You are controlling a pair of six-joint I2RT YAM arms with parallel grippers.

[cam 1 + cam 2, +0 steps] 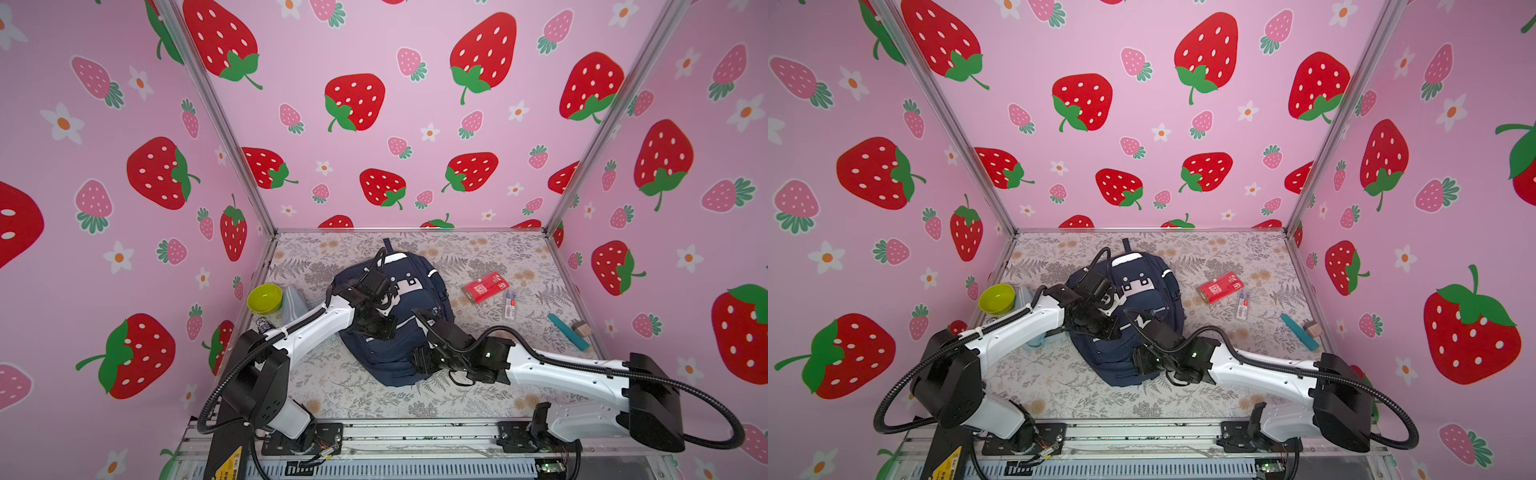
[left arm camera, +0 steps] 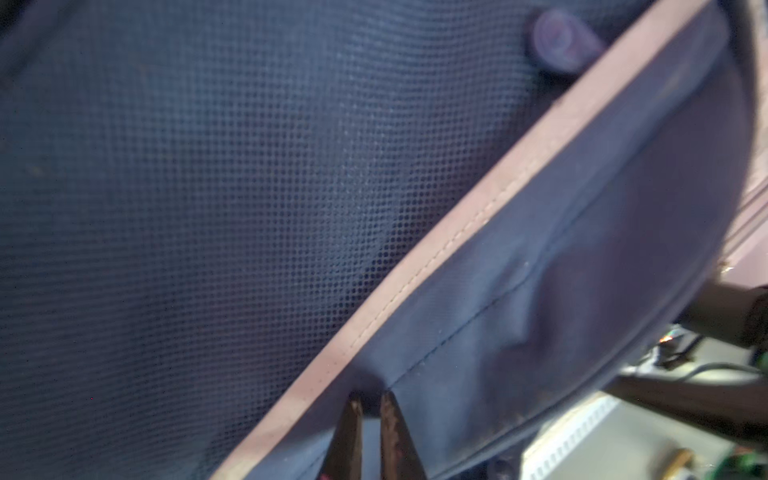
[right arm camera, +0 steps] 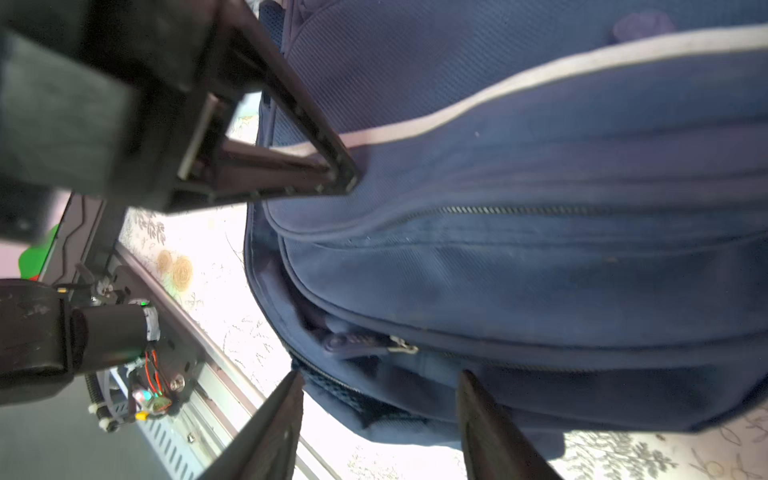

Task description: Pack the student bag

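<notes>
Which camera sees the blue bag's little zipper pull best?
The right wrist view: the zipper pull is close and sharp, ahead of the open right hand. The left wrist view shows mostly mesh, a pale stripe and plain navy cloth. In both top views the student bag shows, but the pull is too small to find.

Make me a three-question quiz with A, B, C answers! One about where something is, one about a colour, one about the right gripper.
1. Where is the green bowl? A) left of the backpack B) on the backpack C) beside the red packet
2. What colour is the backpack? A) red B) yellow C) navy blue
3. The right gripper is: A) shut on the bowl B) open C) shut on the packet
Answers: 1 A, the bowl lies to its left; 2 C, its fabric is dark blue; 3 B, its fingers stand apart near a zip pull.
</notes>
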